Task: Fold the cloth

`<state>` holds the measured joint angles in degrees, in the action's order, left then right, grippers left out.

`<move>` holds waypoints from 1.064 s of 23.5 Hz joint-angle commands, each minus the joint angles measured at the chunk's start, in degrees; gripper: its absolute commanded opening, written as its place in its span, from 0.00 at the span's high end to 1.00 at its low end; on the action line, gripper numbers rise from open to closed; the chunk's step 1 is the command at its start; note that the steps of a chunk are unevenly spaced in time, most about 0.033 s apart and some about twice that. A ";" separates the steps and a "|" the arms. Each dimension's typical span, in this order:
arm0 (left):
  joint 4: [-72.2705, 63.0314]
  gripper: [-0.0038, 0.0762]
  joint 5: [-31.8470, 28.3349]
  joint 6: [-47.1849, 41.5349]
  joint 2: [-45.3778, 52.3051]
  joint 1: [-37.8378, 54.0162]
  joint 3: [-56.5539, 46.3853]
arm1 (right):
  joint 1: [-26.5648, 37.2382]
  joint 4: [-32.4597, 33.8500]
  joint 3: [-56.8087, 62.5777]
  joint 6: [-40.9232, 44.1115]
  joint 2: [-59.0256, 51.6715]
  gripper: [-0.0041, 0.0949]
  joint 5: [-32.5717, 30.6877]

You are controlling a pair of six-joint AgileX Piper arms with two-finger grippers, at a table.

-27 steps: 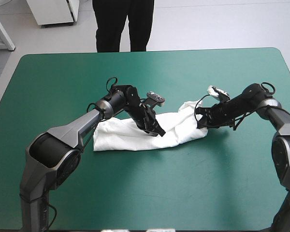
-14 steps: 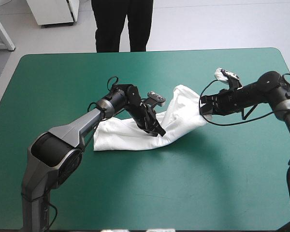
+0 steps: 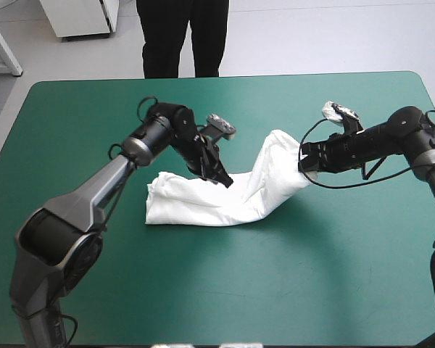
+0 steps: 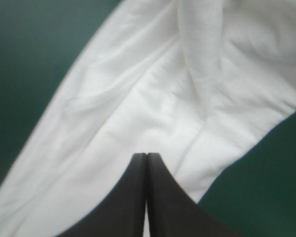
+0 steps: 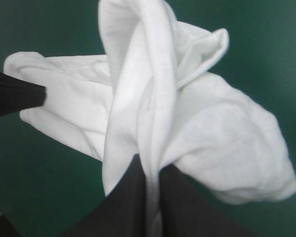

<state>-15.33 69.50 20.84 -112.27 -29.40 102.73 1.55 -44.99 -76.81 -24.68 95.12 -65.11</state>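
1. Left gripper [image 3: 224, 180] first: my two black fingers are pressed together into a single point, and I see no cloth between them. The tip hovers above the T-shirt [image 3: 203, 203], at its far edge, roughly midway along it.
2. Through the left wrist view, the fingers [image 4: 160, 197] meet in one narrow arch. White cloth spreads ahead of them in soft creases, with one thick fold running away from the tip. The teal-green cover [image 4: 29, 59] shows on both sides.
3. On to the shirt itself: it sits near the middle of the table as a long white bundle running left to right. Its left part lies flat on the cover, with a squared-off end. Its right part climbs off the cover in a slope, with a shadow beneath it.
4. Right gripper [image 3: 303, 165] now: my fingers are all but closed, pinching the shirt's right end and holding it raised above the cover.
5. Through the right wrist view, a thick rolled ridge of cloth [image 5: 138, 98] rises from between my fingers [image 5: 180, 207], and the rest bulges in a loose bunch beside them. Farther off, the left gripper's black tip [image 5: 39, 94] hovers above the shirt's low part.
6. Both grippers are well apart, with the shirt held only by the right one.
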 commanded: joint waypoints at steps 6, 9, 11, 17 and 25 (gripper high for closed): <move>4.55 0.96 3.72 -3.91 29.19 10.28 3.99 | -8.16 -10.09 -4.63 -3.95 -3.00 0.97 1.29; 5.00 0.96 3.72 -5.00 37.91 12.08 3.89 | -15.74 -10.22 -6.61 -3.70 -3.00 0.97 5.59; 5.00 0.96 3.72 -5.11 39.97 12.08 3.89 | -18.22 -10.22 -6.86 -3.70 -2.74 0.97 7.87; 5.47 0.96 4.23 -6.58 42.98 12.08 3.89 | -26.30 -13.38 -7.78 -4.61 3.76 0.97 11.26; 5.47 0.96 4.23 -7.40 42.98 12.08 3.89 | -29.81 -14.78 -16.05 -4.92 12.47 0.94 9.16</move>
<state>-9.23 71.60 14.27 -70.56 -17.48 105.27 -27.66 -55.94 -87.86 -28.47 108.22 -55.10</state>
